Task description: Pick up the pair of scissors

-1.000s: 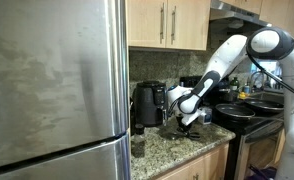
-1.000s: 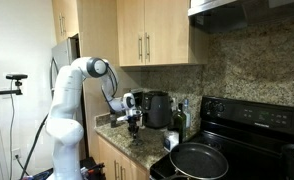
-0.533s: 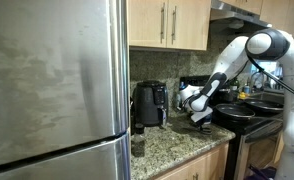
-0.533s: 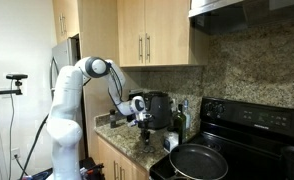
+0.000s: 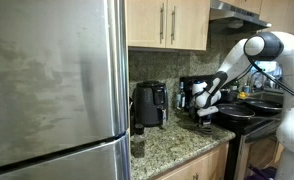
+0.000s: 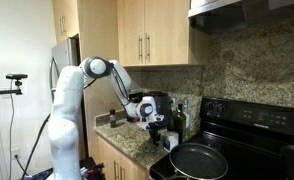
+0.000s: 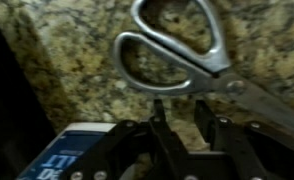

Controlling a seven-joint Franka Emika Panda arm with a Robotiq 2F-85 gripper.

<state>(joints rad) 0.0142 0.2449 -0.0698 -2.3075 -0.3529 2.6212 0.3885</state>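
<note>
In the wrist view the pair of scissors [image 7: 219, 78] lies flat on the speckled granite counter [image 7: 67, 70]. It has two grey metal handle loops at the upper middle, and its blades run off to the right. My gripper [image 7: 179, 115] hangs just above the counter, right beside the lower loop. Its two dark fingers stand slightly apart with only granite showing between them, so it holds nothing. In both exterior views the gripper [image 5: 202, 113] [image 6: 155, 125] is low over the counter near the stove. The scissors are too small to make out there.
A black boxy appliance [image 5: 150, 103] [image 6: 159, 108] stands at the back of the counter. The black stove carries pans [image 5: 242, 112], with a frying pan [image 6: 197, 160] at its front. A steel fridge [image 5: 57, 90] fills one side. A white-and-blue object [image 7: 77, 150] lies by the fingers.
The arm has swung along the counter away from the black boxy appliance and towards the stove. The gripper has stayed low over the granite.
</note>
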